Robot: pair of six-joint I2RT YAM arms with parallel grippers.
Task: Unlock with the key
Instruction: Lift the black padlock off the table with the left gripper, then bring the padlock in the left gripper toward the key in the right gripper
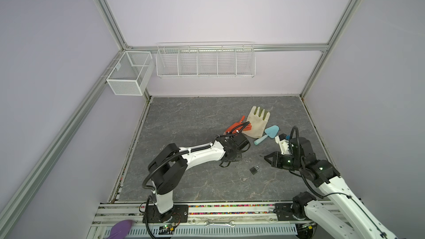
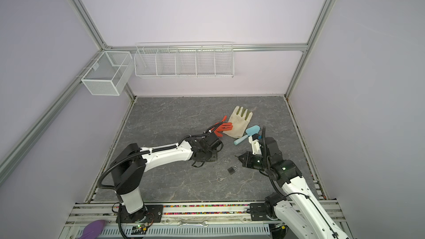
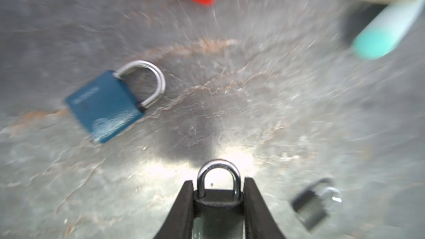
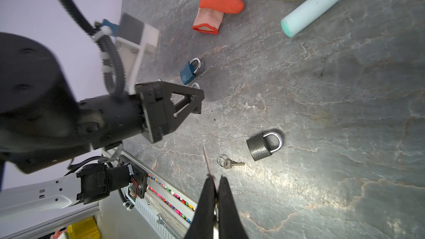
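Note:
My left gripper (image 3: 218, 187) is shut on a black padlock (image 3: 218, 200), whose silver shackle sticks out past the fingertips. In both top views this gripper (image 1: 226, 160) (image 2: 199, 162) hovers low over the middle of the table. My right gripper (image 4: 215, 179) is shut on a key (image 4: 207, 160), seen edge-on as a thin blade jutting from the tips. It sits to the right (image 1: 266, 157) and points left. On the table lie a second black padlock (image 4: 264, 145) (image 1: 254, 170), a blue padlock (image 3: 108, 104) (image 4: 189, 72) and a ringed key (image 4: 230, 163) (image 1: 242, 178).
An orange glove (image 1: 239, 126), a beige glove (image 1: 257, 121) and a teal trowel (image 1: 268, 134) lie behind the grippers. Two white wire baskets (image 1: 205, 62) (image 1: 128, 74) hang on the walls, one at the back and one on the left. A wrench (image 1: 218, 223) rests on the front rail.

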